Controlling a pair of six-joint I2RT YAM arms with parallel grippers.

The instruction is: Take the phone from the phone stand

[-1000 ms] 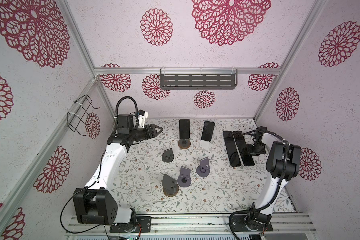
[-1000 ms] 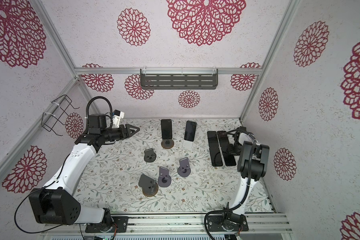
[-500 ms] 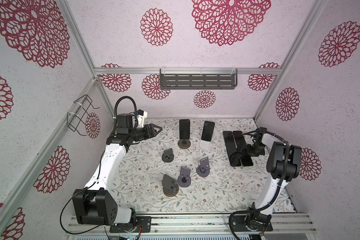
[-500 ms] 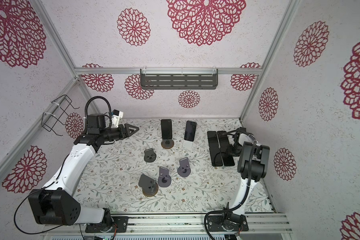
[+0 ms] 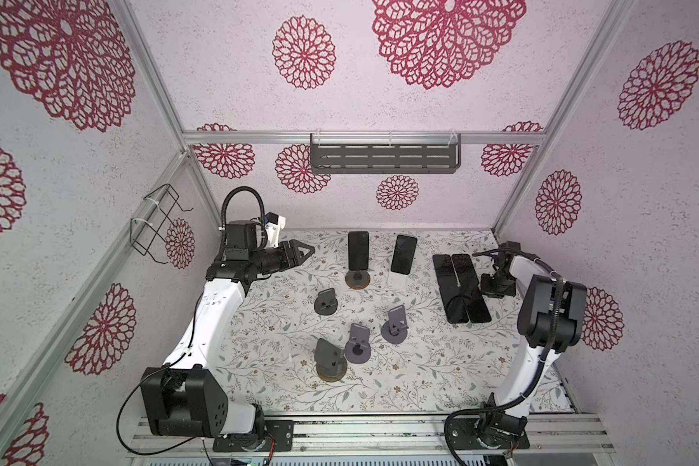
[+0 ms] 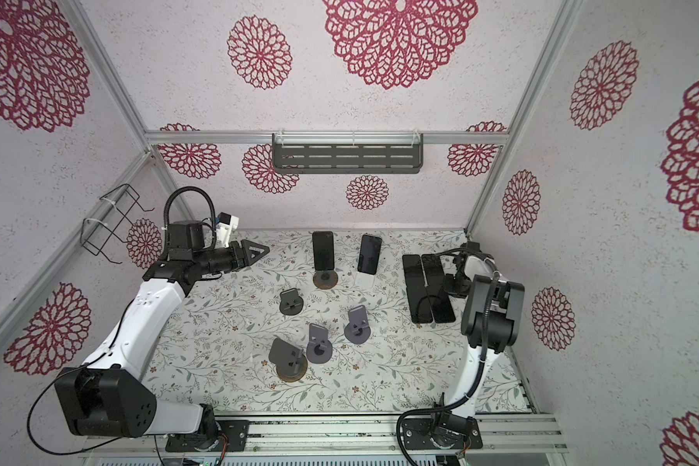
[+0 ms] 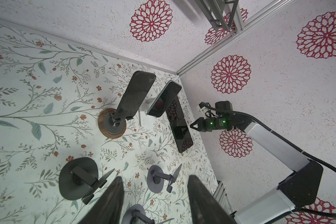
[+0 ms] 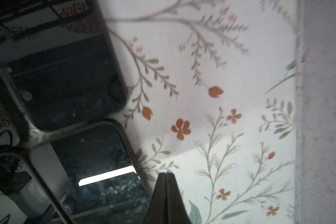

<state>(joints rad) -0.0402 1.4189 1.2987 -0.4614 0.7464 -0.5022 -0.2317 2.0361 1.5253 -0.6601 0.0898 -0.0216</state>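
Two phones upright on stands: near phone (image 5: 358,252) on wood-base stand (image 5: 357,279), far phone (image 5: 403,254) on white stand (image 7: 146,104). Both ahead of left gripper (image 5: 299,253), well apart from tips, near phone closest to them. Left jaws about half open, nothing between. Four empty stands (image 5: 325,301) off to side of left tips. Flat phones (image 5: 461,288) on table, just beside right gripper (image 8: 165,194). Right jaws pressed together, empty. Judged: task partly done, two removals left, neither standing phone gripped yet.
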